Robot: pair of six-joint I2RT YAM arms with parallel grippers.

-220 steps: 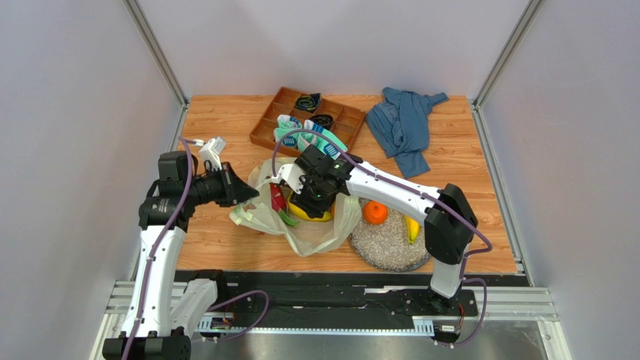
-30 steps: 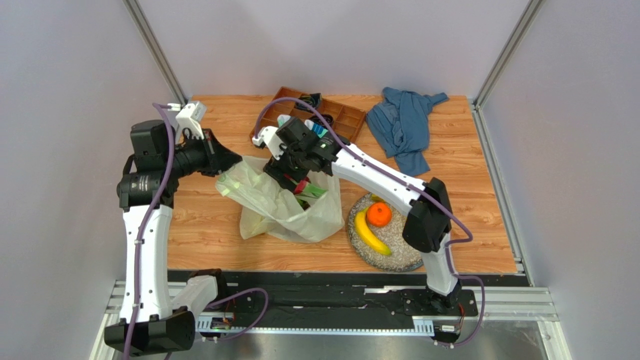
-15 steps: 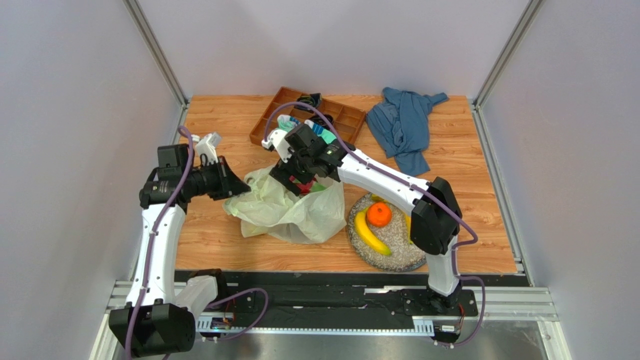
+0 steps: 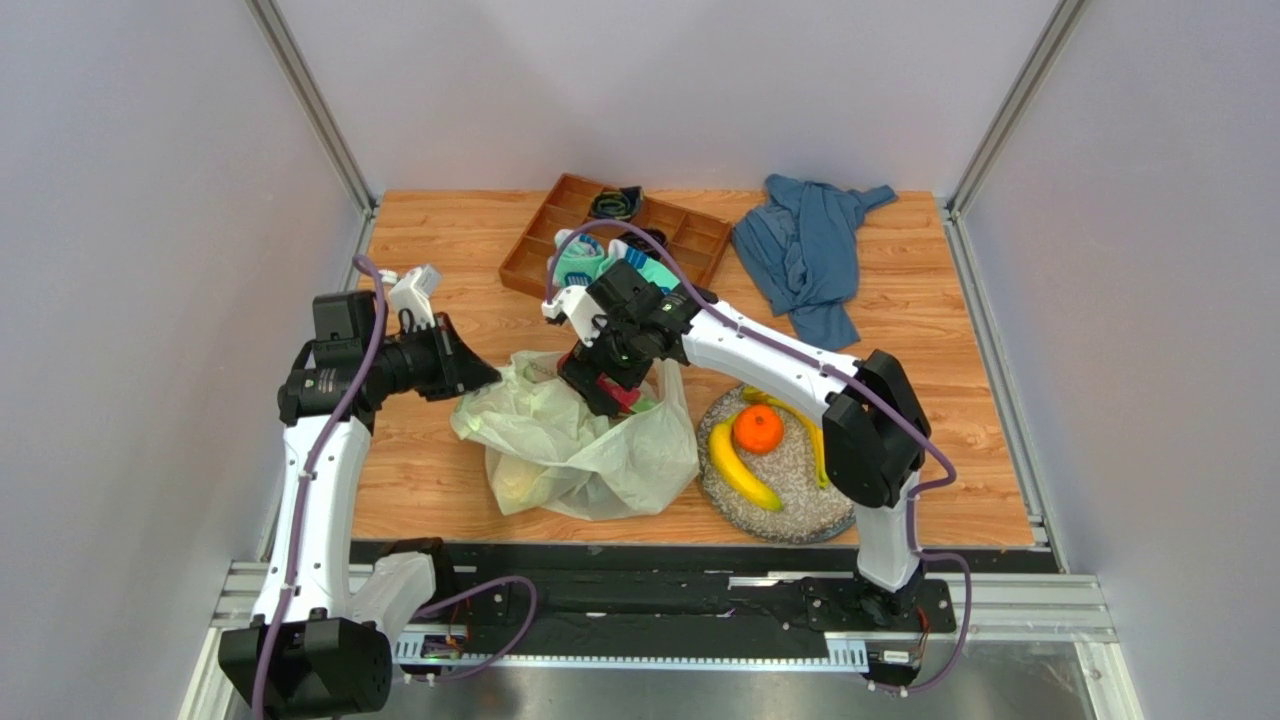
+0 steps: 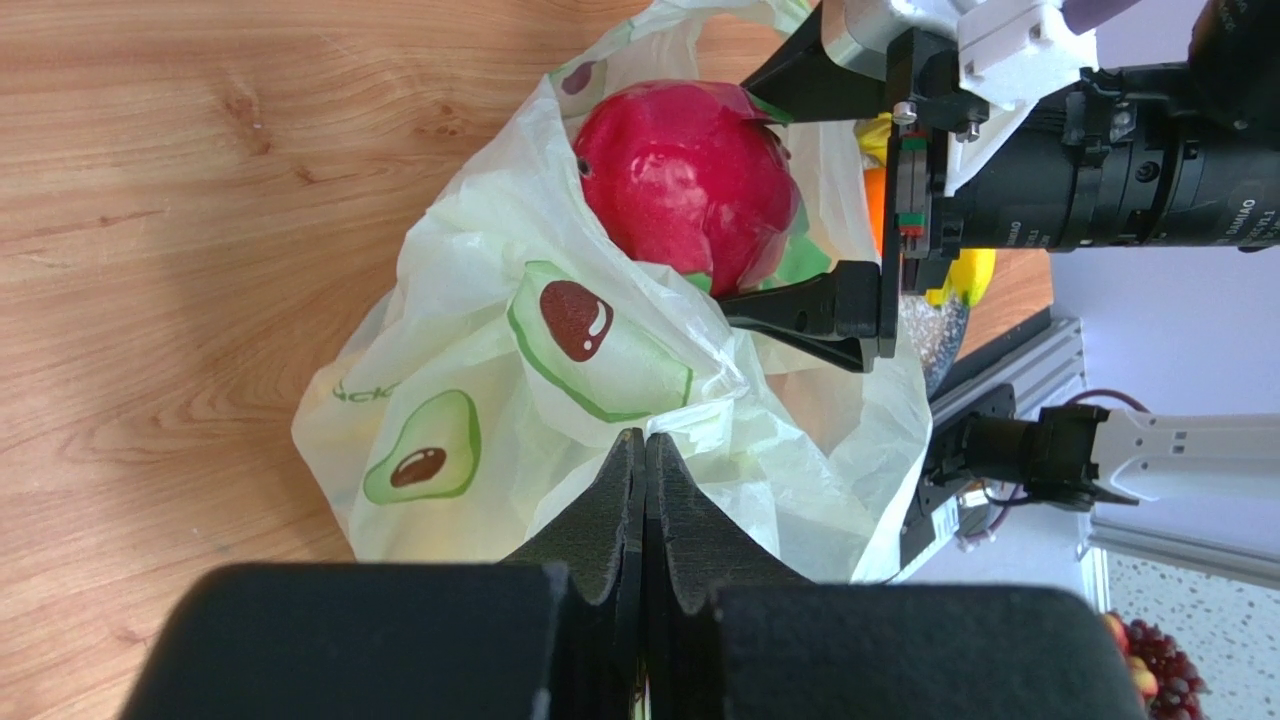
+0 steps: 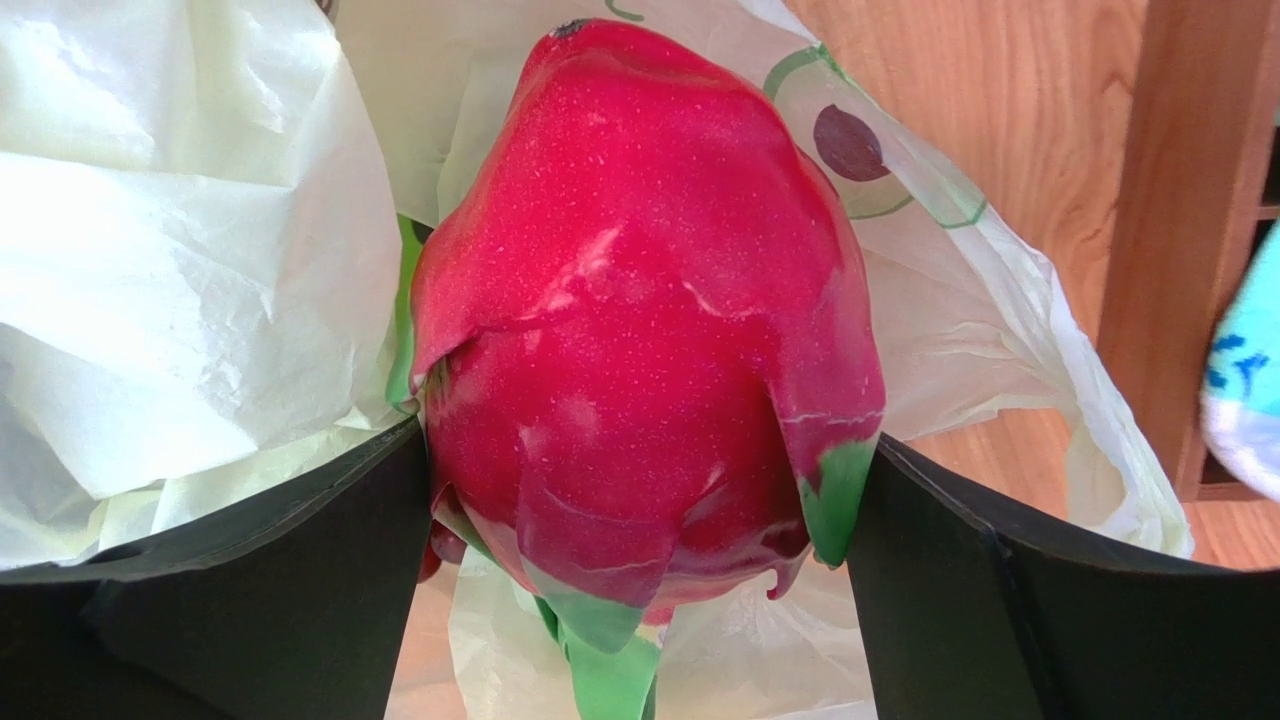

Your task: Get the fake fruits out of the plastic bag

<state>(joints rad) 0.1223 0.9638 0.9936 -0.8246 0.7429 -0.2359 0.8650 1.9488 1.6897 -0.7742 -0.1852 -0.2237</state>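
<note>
Wooden boards make the table (image 4: 451, 240) that fills the middle of the top view. The pale yellow-green plastic bag (image 4: 556, 443), printed with avocados, lies crumpled on it, low and centre. A blue garment (image 4: 804, 255) is heaped in the upper right. A brown compartment tray (image 4: 549, 248) sits at upper centre with teal-and-white socks (image 4: 639, 263) in it. A speckled round plate (image 4: 781, 518) rests just right of the bag.

The left gripper (image 5: 646, 450) reaches in from the left. Its jaws are pressed together, pinching the bag's edge. The right gripper (image 6: 646, 438) hangs over the bag's open mouth with its jaws spread wide. The pink dragon fruit (image 6: 646, 330) stands between them and fills the gap, with its sides against both fingers (image 6: 301, 570). Whether it is clamped or merely flanked cannot be told. The fruit sits at the bag's opening, with plastic folded around it.

On the plate lie a yellow banana (image 4: 739, 468) and, beside it, an orange (image 4: 759, 429).
</note>
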